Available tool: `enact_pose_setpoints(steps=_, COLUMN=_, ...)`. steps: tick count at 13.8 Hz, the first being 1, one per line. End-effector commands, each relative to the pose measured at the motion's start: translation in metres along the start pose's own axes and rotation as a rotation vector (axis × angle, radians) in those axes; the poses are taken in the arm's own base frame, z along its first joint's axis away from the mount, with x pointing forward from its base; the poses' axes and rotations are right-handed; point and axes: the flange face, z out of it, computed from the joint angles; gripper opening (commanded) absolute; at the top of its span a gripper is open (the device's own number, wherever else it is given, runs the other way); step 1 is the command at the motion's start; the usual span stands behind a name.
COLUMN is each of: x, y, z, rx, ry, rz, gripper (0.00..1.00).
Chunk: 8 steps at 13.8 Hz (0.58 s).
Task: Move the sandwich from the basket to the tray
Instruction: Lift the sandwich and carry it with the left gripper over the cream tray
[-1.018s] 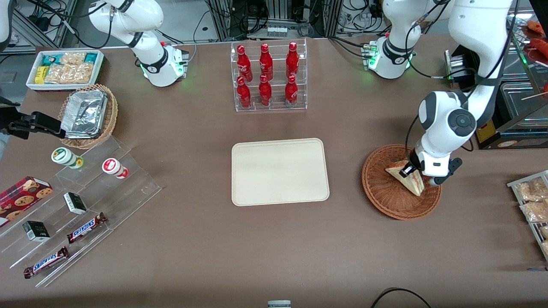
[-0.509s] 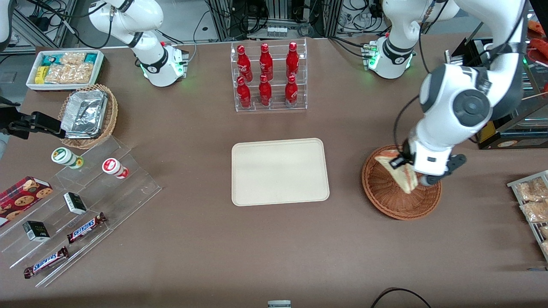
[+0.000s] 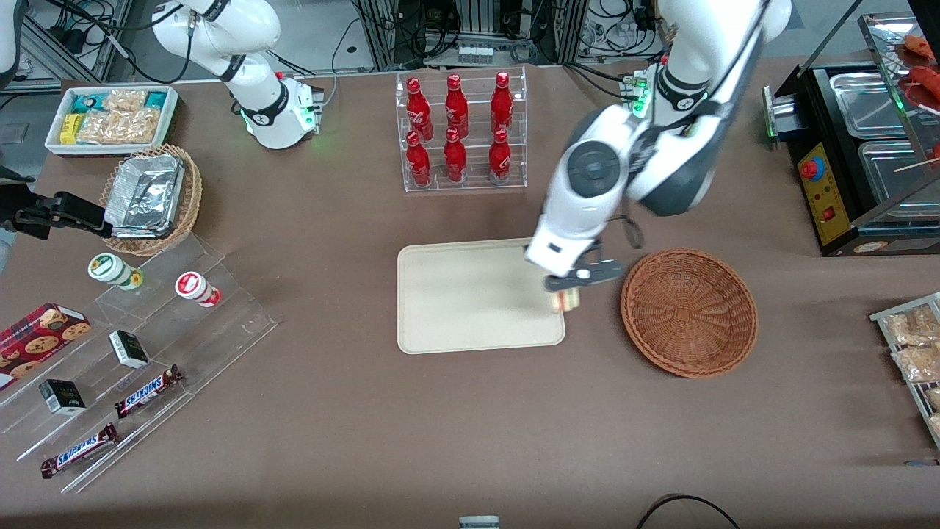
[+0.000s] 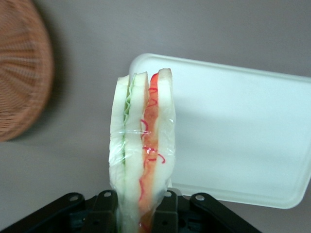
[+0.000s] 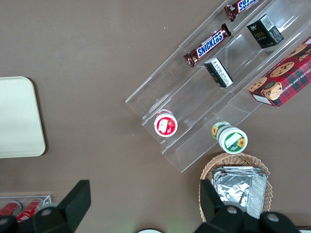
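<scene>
My gripper (image 3: pixel 567 292) hangs above the edge of the cream tray (image 3: pixel 470 301) that faces the basket, and it is shut on the sandwich (image 3: pixel 566 300). In the left wrist view the wrapped sandwich (image 4: pixel 142 155) stands on edge between the two black fingers (image 4: pixel 106 208), showing white bread with green and red filling layers. It is held in the air over the tray's edge (image 4: pixel 233 131). The reddish-brown wicker basket (image 3: pixel 689 312) sits beside the tray, toward the working arm's end, with nothing in it; its rim (image 4: pixel 22 73) also shows in the wrist view.
A clear rack of red bottles (image 3: pixel 460 132) stands farther from the front camera than the tray. A tiered acrylic stand with snacks (image 3: pixel 125 360), a tan basket of foil containers (image 3: pixel 150 198) and a white snack bin (image 3: pixel 111 117) lie toward the parked arm's end. A black appliance (image 3: pixel 852 147) flanks the basket.
The gripper has lifted the sandwich out of the basket and carried it sideways to the tray's edge. The basket now holds nothing.
</scene>
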Motion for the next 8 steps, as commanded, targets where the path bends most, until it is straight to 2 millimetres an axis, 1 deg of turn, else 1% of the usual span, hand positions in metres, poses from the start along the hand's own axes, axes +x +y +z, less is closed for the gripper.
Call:
enact_pose_setpoints(steps=1, x=0.012, y=0.036, z=0.022, rx=-0.001, ry=-0.007, rz=0.025, gripper=0.0)
enact_pose_setpoints(steps=2, x=0.01, y=0.051, z=0.031, rx=-0.018, ry=0.004, rz=0.043, gripper=0.0)
enact_pose_setpoints(steps=4, x=-0.006, y=0.08, z=0.061, rx=-0.027, ry=0.017, rz=0.09, gripper=0.0)
enact_pose_setpoints(steps=5, x=-0.01, y=0.091, z=0.071, rx=-0.035, ry=0.047, rz=0.118, gripper=0.0)
enact_pose_setpoints(steps=7, x=-0.019, y=0.104, z=0.1, rx=-0.007, ry=0.062, rz=0.152, gripper=0.0)
enact_pose_setpoints(steps=8, x=-0.02, y=0.106, z=0.109, rx=-0.009, ry=0.064, rz=0.152, gripper=0.0)
